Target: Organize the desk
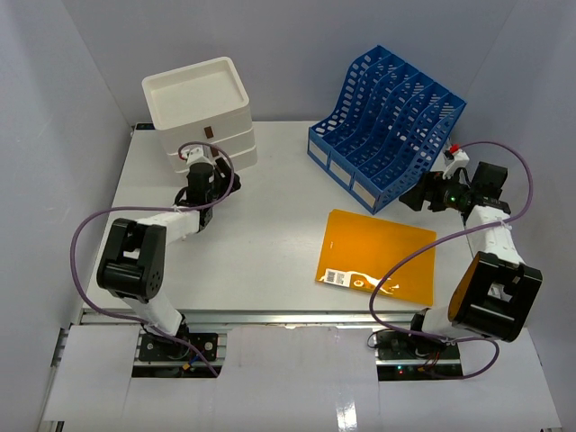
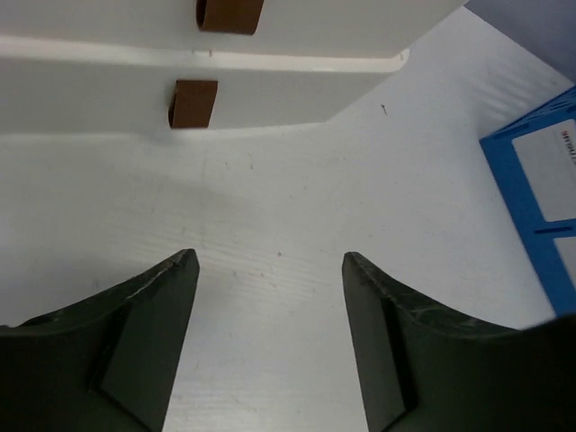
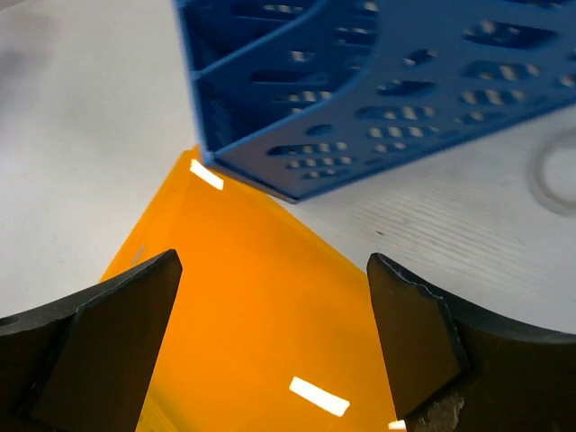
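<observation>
Desk [image 1: 261, 225] corner hidden by rack [image 1: 387, 126], folder [image 3: 261, 324] cropped

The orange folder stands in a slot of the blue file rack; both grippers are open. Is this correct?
No. The orange folder lies flat on the desk in front of the blue file rack, not in a slot, as the top external view shows. The left gripper and right gripper are open.

Barcode label [image 1: 336, 276] on orange folder [image 1: 371, 241], print likely illegible.
</observation>
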`<action>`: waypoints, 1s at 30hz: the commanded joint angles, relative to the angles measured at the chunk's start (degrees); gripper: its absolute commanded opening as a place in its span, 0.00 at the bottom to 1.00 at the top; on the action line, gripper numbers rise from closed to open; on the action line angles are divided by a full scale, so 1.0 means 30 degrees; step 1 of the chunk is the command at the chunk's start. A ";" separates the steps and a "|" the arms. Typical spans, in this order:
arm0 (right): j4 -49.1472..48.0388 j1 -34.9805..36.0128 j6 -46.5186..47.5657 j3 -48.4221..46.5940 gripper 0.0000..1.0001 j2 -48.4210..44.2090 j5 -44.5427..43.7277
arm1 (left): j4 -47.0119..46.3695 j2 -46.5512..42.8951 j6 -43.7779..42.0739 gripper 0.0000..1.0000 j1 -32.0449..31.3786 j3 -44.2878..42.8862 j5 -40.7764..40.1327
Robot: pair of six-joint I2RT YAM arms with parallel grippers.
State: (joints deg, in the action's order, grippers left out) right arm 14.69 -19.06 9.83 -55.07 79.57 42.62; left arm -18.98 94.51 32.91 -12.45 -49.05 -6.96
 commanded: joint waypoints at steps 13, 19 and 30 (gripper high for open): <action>-0.1467 -0.0946 0.2523 0.1897 0.90 -0.1264 0.7248 | -0.4884 0.5375 -0.3298 0.62 -0.0005 -0.3264 -0.4185; -0.1456 -0.0981 0.2545 0.1944 0.90 -0.1122 0.7338 | -0.4425 0.6493 -0.3679 0.57 0.0042 -0.4946 -0.4666; -0.1476 -0.1058 0.2581 0.2038 0.90 -0.1013 0.7231 | -0.3026 0.7034 -0.3404 0.29 0.0417 -0.6252 -0.4923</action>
State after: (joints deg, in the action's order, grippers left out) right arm 11.81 -21.79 16.97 -49.69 76.86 63.06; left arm -29.11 116.67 22.54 -11.76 -65.62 -21.53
